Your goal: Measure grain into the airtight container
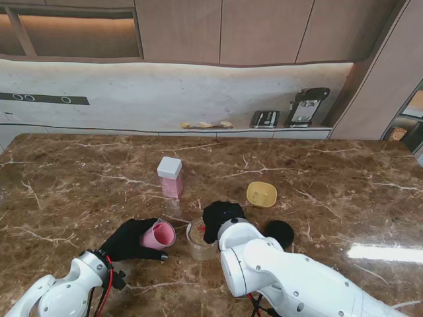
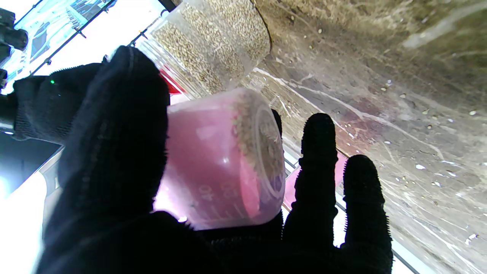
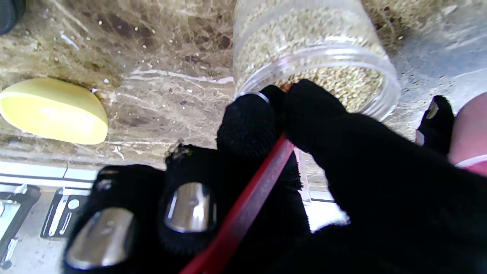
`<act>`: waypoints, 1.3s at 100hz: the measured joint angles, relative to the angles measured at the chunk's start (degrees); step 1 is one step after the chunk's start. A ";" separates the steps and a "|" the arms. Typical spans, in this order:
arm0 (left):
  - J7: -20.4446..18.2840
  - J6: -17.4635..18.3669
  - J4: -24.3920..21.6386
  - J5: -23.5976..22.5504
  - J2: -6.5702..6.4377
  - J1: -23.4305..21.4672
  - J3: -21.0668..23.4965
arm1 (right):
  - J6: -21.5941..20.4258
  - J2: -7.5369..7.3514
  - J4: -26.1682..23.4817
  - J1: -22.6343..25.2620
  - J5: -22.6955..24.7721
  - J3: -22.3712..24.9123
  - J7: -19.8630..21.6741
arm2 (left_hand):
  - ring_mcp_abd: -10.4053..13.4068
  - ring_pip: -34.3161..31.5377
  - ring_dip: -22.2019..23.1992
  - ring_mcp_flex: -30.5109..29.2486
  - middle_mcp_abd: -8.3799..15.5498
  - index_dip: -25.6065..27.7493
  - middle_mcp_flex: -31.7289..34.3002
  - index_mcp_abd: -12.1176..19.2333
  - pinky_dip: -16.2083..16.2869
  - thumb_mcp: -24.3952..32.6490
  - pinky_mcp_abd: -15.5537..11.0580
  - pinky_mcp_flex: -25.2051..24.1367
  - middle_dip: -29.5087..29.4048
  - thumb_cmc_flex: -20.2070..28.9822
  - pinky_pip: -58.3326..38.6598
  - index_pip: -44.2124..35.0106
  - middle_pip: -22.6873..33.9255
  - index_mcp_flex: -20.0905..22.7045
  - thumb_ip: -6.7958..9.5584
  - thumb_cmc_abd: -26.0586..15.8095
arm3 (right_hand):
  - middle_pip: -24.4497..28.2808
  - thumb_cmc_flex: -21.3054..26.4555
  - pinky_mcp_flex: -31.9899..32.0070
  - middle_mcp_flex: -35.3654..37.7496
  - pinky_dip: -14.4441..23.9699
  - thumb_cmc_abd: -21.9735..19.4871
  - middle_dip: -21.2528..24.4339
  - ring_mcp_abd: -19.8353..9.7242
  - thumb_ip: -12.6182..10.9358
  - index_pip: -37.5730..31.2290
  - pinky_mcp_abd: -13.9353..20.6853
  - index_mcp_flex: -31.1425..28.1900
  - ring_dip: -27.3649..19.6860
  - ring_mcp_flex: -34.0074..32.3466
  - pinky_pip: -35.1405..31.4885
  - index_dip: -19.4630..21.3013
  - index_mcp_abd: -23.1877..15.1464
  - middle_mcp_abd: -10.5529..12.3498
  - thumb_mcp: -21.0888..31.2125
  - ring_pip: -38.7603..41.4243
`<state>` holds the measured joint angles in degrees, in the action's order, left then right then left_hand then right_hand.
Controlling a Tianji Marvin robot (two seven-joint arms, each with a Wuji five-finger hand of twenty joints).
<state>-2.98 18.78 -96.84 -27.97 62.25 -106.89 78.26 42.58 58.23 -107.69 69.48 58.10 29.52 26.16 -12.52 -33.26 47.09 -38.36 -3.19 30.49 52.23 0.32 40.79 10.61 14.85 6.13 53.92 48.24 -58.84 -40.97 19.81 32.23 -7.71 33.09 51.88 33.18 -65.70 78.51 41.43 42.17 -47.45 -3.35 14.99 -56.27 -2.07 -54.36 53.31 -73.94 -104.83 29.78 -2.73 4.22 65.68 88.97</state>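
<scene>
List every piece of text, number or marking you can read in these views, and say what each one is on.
"40": raised scale number on the pink measuring cup held in the left hand, seen in the left wrist view.
A second number beside it on the same cup: too blurred to read.
White-lidded pink container, yellow bowl, clear grain jar: no readable text.
Wall appliances: too small to read.

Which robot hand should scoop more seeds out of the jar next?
The right hand. It already pinches the red scoop handle at the mouth of the clear grain jar. The left hand is busy holding the pink measuring cup beside the jar.
</scene>
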 measured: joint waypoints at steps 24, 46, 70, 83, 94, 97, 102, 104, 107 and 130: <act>0.20 0.05 0.00 -0.08 0.02 -0.08 0.00 | 1.49 -0.20 0.26 -0.46 -5.10 0.04 -1.86 | -0.01 0.00 0.00 -1.20 0.00 -0.51 0.00 -0.01 0.00 0.00 0.00 0.00 0.00 0.00 0.00 -0.05 0.03 0.00 0.00 0.00 | 0.01 0.01 -0.01 0.00 0.00 -0.02 0.02 -0.02 -0.01 -0.01 0.01 0.00 0.02 0.00 -0.03 0.01 -0.11 0.02 0.10 0.29; 0.20 0.05 -0.05 -0.12 0.03 -0.15 0.02 | 2.30 -0.15 0.25 0.26 -9.93 1.90 -3.42 | -0.01 0.00 0.00 -1.20 0.00 -0.52 0.00 -0.02 -0.01 0.00 0.00 0.00 0.00 0.00 0.00 -0.08 0.03 0.00 0.00 0.00 | 0.01 0.01 -0.01 0.01 0.01 -0.02 0.02 -0.03 -0.01 -0.01 0.01 0.00 0.02 0.00 -0.04 0.04 -0.40 0.04 0.10 0.40; 0.21 0.04 -0.07 -0.22 0.03 -0.15 -0.03 | 3.33 -0.15 0.27 0.34 -15.32 2.99 -4.30 | -0.01 0.00 0.00 -1.20 0.00 -0.53 0.00 -0.02 -0.01 0.00 0.00 0.00 0.01 0.00 0.00 -0.09 0.03 0.00 0.00 0.00 | 0.01 0.02 -0.02 0.01 0.01 -0.15 0.02 -0.04 -0.01 -0.01 0.01 0.00 0.02 -0.01 -0.06 0.04 -0.40 0.05 0.10 0.48; 0.26 0.04 -0.09 -0.42 0.03 -0.14 -0.03 | 3.33 -0.01 0.45 0.64 -16.50 4.14 -4.46 | -0.01 0.00 0.00 -1.20 0.00 -0.53 0.00 -0.02 -0.01 0.00 0.00 0.00 0.01 0.00 0.00 -0.09 0.03 0.00 0.00 0.00 | 0.01 0.02 -0.02 0.01 0.01 -0.15 0.02 -0.04 -0.01 -0.01 0.01 0.00 0.02 -0.01 -0.07 0.05 -0.40 0.06 0.10 0.51; 0.26 0.03 -0.11 -0.54 0.03 -0.13 -0.03 | 3.33 0.09 0.55 1.18 -17.83 5.28 -4.77 | -0.01 0.00 0.00 -1.20 0.00 -0.53 0.00 -0.02 -0.01 0.01 0.00 0.00 0.01 0.00 0.00 -0.09 0.04 0.00 0.00 0.00 | 0.01 0.02 -0.02 0.01 0.01 -0.16 0.02 -0.04 -0.01 -0.01 0.01 0.00 0.02 -0.01 -0.08 0.05 -0.40 0.06 0.10 0.56; 0.26 0.02 -0.11 -0.56 0.03 -0.12 -0.04 | 3.33 0.10 0.55 1.31 -18.00 5.51 -4.77 | -0.01 0.00 0.00 -1.20 0.00 -0.53 0.00 -0.02 -0.01 0.01 0.00 0.00 0.01 0.00 0.00 -0.09 0.04 0.00 0.00 0.00 | 0.01 0.02 -0.03 0.01 0.01 -0.18 0.02 -0.04 -0.01 -0.01 0.01 0.00 0.02 -0.01 -0.09 0.05 -0.43 0.06 0.10 0.57; 0.25 0.00 -0.11 -0.56 0.03 -0.10 -0.07 | 3.33 0.11 0.55 1.54 -18.37 5.95 -4.77 | -0.01 0.00 0.00 -1.20 0.00 -0.53 0.00 -0.02 -0.01 0.01 0.00 0.00 0.01 0.00 0.00 -0.10 0.04 0.00 0.00 0.00 | 0.01 0.02 -0.03 0.01 0.01 -0.28 0.02 -0.04 -0.01 -0.01 0.01 0.00 0.02 -0.01 -0.09 0.05 -0.51 0.06 0.10 0.58; 0.25 0.00 -0.11 -0.56 0.03 -0.10 -0.08 | 3.33 0.12 0.55 1.65 -18.64 6.18 -4.77 | -0.01 0.00 0.00 -1.20 0.00 -0.53 0.00 -0.02 -0.01 0.01 0.00 0.00 0.01 0.00 0.00 -0.10 0.04 0.00 0.00 0.00 | 0.01 0.02 -0.03 0.01 0.01 -0.28 0.02 -0.04 -0.01 -0.01 0.01 0.00 0.02 -0.01 -0.09 0.05 -0.54 0.06 0.10 0.58; 0.23 -0.01 -0.12 -0.56 0.03 -0.09 -0.10 | 3.33 0.16 0.55 1.85 -19.36 6.63 -4.77 | -0.01 0.00 0.00 -1.20 0.00 -0.53 0.00 -0.02 -0.01 0.01 0.00 0.00 0.01 0.00 0.00 -0.10 0.04 0.00 0.00 0.00 | 0.01 0.02 -0.02 0.01 0.01 -0.28 0.02 -0.04 -0.01 -0.01 0.01 0.00 0.02 -0.01 -0.11 0.05 -0.55 0.06 0.10 0.58; 0.23 -0.02 -0.13 -0.74 0.03 0.03 -0.16 | 3.07 0.53 0.51 3.80 -22.75 10.32 -4.98 | -0.01 0.00 0.00 -1.20 0.00 -0.53 0.00 -0.02 -0.04 0.01 0.00 0.00 0.02 0.00 0.00 -0.10 0.04 0.00 0.00 0.00 | 0.01 0.02 -0.02 0.01 0.01 -0.29 0.02 -0.05 -0.01 -0.01 0.01 0.00 0.02 -0.01 -0.11 0.17 -0.67 0.06 0.11 0.58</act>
<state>-2.75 18.76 -96.97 -28.71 62.28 -106.87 78.10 45.65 58.76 -107.18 73.28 35.35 39.84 21.19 -12.54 -33.26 47.09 -39.56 -3.19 29.96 52.23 0.30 40.75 10.62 14.85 6.13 53.93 48.24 -58.84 -41.07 19.84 32.24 -7.71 33.09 51.88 33.20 -65.72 78.52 41.45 41.88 -47.43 -3.41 14.97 -56.28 -2.06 -54.36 53.33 -73.95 -104.95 29.96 -3.40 4.28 65.78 89.56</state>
